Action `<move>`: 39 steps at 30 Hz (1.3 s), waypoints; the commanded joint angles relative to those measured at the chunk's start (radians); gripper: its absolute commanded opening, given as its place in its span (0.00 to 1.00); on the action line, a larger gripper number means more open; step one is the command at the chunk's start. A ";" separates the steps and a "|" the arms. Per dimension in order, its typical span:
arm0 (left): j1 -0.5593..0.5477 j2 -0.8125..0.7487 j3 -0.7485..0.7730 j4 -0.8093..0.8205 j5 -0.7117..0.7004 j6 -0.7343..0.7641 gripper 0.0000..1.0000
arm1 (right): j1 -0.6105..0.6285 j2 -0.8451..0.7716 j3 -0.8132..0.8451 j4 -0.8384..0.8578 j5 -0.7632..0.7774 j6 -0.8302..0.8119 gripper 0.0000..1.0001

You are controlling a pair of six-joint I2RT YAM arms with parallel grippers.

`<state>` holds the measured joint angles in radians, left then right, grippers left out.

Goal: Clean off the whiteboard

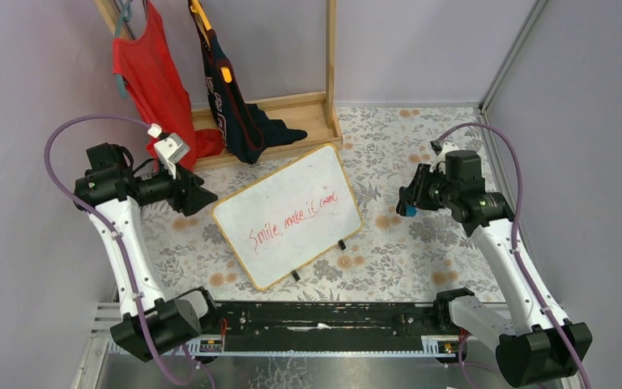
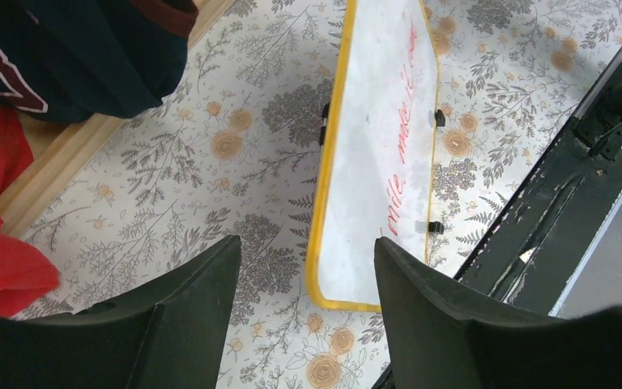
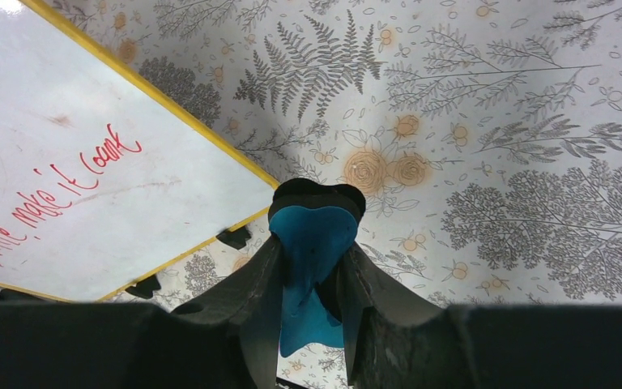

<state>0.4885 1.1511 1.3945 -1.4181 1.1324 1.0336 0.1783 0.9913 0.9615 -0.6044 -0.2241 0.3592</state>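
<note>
The whiteboard (image 1: 287, 215) stands propped at a slant in the middle of the floral tabletop (image 1: 421, 259), turned at a diagonal between the two arms. It has a yellowish frame, and small black feet show along its near long edge. Red handwriting crosses its face (it reads roughly "Smile, make it count").

The left jaws stand wide apart and hold nothing. They hang above the tabletop beside the board's left corner. The right jaws are closed on a blue eraser (image 3: 312, 243) with a black top, over the tabletop just right of the board and not touching it.

Behind the board stands a wooden rack (image 1: 291, 109). A red garment (image 1: 154, 81) and a dark navy garment (image 1: 235, 105) hang from it and drape onto its low base.
</note>
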 commanded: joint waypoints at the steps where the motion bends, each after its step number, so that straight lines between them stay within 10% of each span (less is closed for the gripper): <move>1: -0.031 -0.051 -0.017 -0.031 0.026 -0.025 0.60 | 0.045 0.020 0.029 0.054 0.030 0.016 0.00; 39: -0.067 0.022 -0.127 -0.033 -0.041 0.044 0.51 | 0.301 0.127 0.148 0.069 0.244 0.035 0.00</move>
<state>0.4358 1.2095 1.2873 -1.4303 1.0916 1.0889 0.4591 1.1164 1.0611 -0.5747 -0.0109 0.3794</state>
